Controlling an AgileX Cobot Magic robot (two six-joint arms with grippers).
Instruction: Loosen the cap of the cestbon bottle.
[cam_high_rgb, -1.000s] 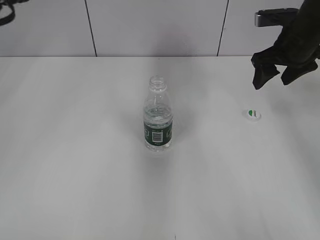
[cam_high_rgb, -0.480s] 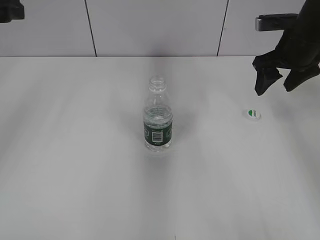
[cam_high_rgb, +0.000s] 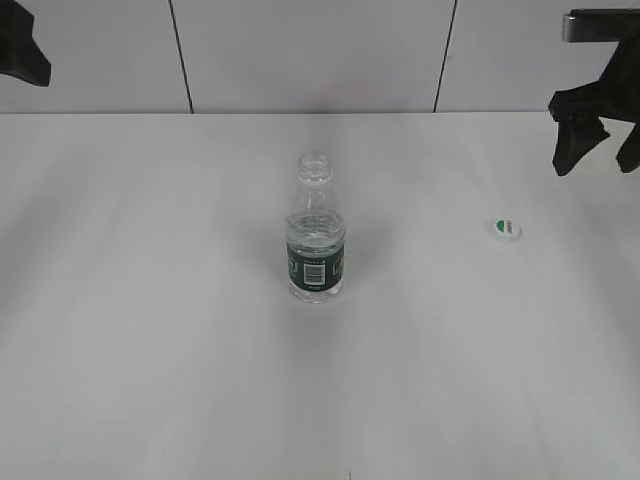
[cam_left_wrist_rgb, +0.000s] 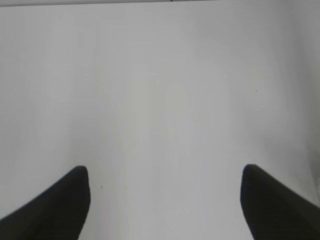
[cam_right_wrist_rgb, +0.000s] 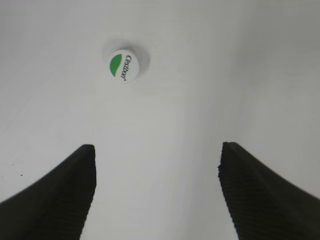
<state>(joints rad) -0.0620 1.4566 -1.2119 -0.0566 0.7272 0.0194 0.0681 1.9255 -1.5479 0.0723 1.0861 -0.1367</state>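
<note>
The cestbon bottle (cam_high_rgb: 316, 232) stands upright mid-table, clear with a dark green label band, its neck uncapped. The white cap (cam_high_rgb: 504, 229) with its green mark lies flat on the table to the bottle's right, also seen in the right wrist view as the cap (cam_right_wrist_rgb: 123, 65). My right gripper (cam_high_rgb: 598, 160) hangs open at the far right edge, above and behind the cap, with nothing between its fingers. In its own view the right gripper (cam_right_wrist_rgb: 156, 150) is open over bare table. My left gripper (cam_left_wrist_rgb: 164, 172) is open and empty; only a dark part of it shows at the exterior view's top left.
The white table (cam_high_rgb: 150, 330) runs wide around the bottle. A grey panelled wall (cam_high_rgb: 300, 50) stands behind its far edge.
My right gripper has moved right and slightly up, away from the cap. The dark shape at the top left has shifted too. Bottle and cap have not moved.
</note>
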